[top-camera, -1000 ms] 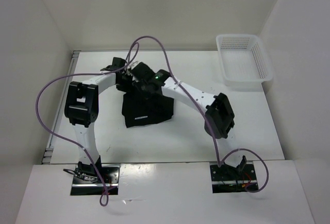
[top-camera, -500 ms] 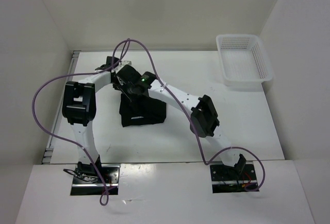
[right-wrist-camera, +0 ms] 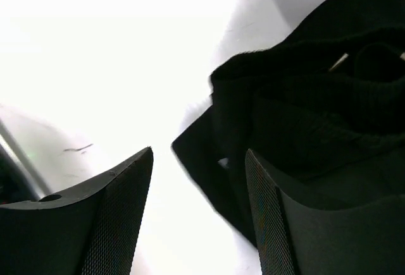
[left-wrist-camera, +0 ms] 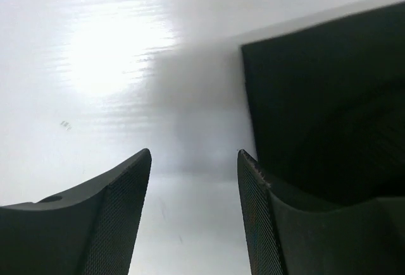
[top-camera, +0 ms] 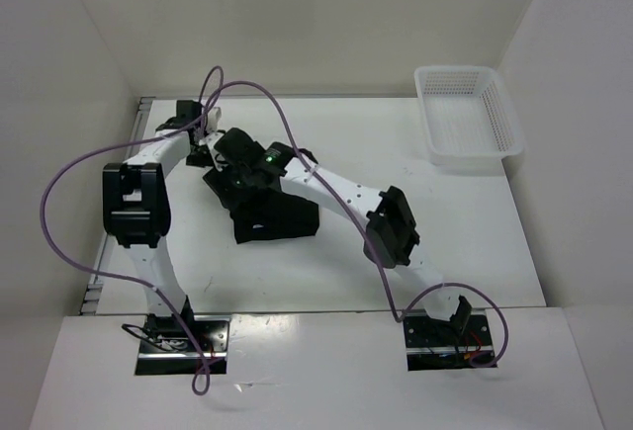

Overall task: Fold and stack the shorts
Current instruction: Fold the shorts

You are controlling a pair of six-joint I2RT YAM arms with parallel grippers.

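Two white-and-black robot arms are reaching across a white table (top-camera: pixel 445 242) toward a pair of black shorts (top-camera: pixel 275 217). The shorts are lying in a loose, partly folded heap, well apart from the white mesh basket (top-camera: pixel 465 158) and to its left, closer to the arm bases than the basket is.

The right arm is stretching diagonally away from the basket, and its dark wrist is hanging over the edge of the shorts farthest from the basket. In its wrist view, the right gripper (right-wrist-camera: pixel 199 152) is standing spread, with its two mesh-textured fingers (right-wrist-camera: pixel 120 218) well apart. A corner of the bunched black fabric is poking into the gap between them, but neither finger is pinching it. The bulk of the cloth is piling up beyond the right-hand finger.

The left arm is curling in from the side of the table opposite the basket, and its tip is hovering farther from the basket than the shorts are. The left gripper (left-wrist-camera: pixel 193 155) is also spread, showing only bare, brightly lit table between its fingers (left-wrist-camera: pixel 120 224). A dark, straight-edged shape is filling the upper right of that view behind the right-hand finger; whether it is the shorts or part of the other arm cannot be told.
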